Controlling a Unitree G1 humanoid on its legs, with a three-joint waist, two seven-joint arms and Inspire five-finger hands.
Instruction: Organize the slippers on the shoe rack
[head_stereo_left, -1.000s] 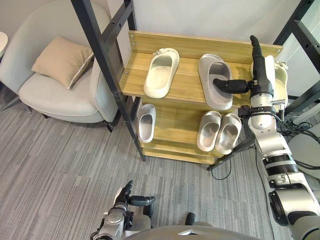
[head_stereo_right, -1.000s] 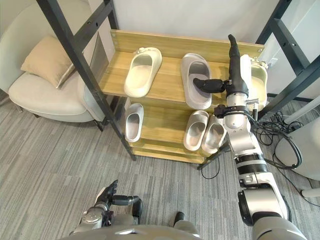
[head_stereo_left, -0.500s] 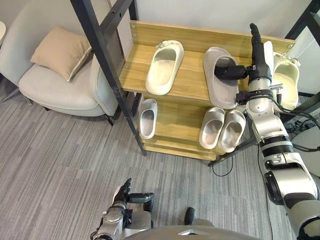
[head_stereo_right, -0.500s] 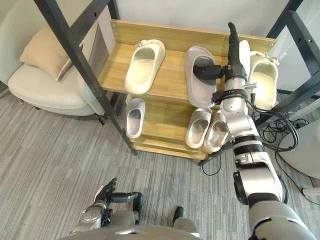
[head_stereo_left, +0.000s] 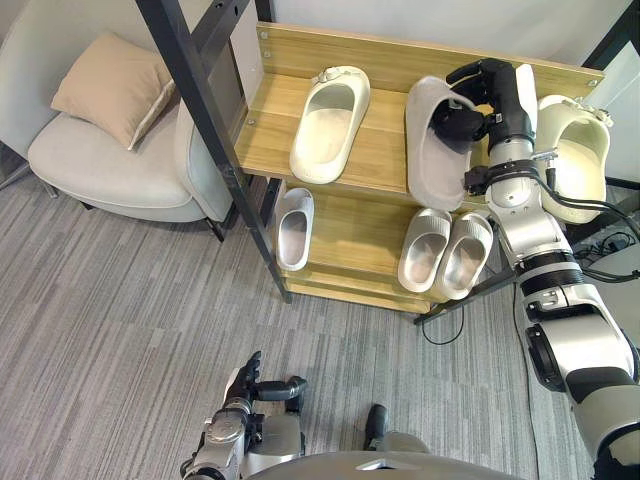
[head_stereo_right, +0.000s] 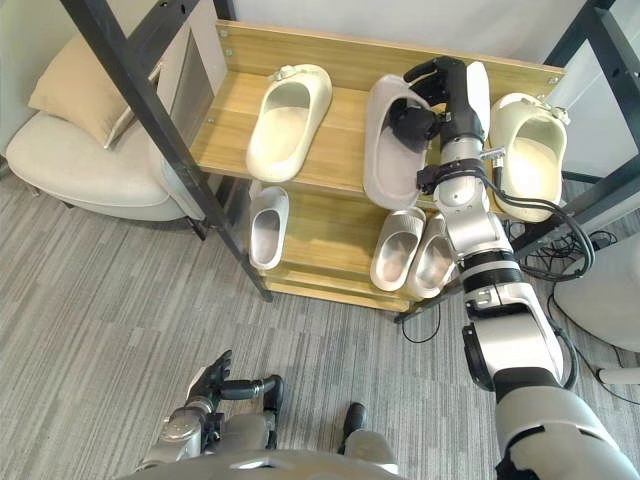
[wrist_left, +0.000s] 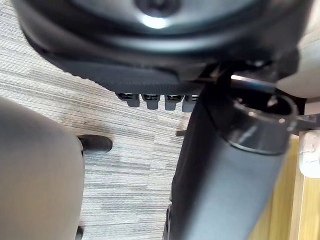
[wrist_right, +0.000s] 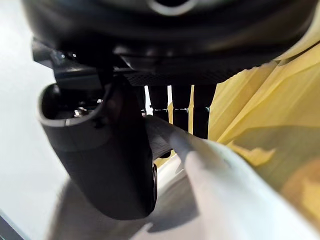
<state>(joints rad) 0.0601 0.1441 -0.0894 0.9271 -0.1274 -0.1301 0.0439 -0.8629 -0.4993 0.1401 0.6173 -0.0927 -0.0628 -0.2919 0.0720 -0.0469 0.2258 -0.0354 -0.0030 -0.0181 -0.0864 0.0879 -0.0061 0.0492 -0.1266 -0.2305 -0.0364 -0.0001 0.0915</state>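
The wooden shoe rack (head_stereo_left: 380, 165) has two shelves. On the top shelf lie a cream slipper (head_stereo_left: 330, 125) at the left and another cream slipper (head_stereo_left: 572, 160) at the right end. Between them my right hand (head_stereo_left: 485, 95) is shut on a grey slipper (head_stereo_left: 428, 150), which is about flat on the shelf. In the right wrist view the thumb (wrist_right: 110, 150) presses on that grey slipper (wrist_right: 220, 180). The lower shelf holds a small pale slipper (head_stereo_left: 293, 228) and a grey pair (head_stereo_left: 445, 250). My left hand (head_stereo_left: 250, 385) hangs open low over the carpet.
A pale armchair (head_stereo_left: 100, 170) with a beige cushion (head_stereo_left: 110, 85) stands left of the rack. A black slanted frame post (head_stereo_left: 205, 140) crosses in front of the rack's left end, and another black bar (head_stereo_right: 600, 30) stands at the right.
My right hand's fingers, straight before, have curled over the grey slipper, which still lies about flat. The camera has shifted a little. The left hand has stayed low.
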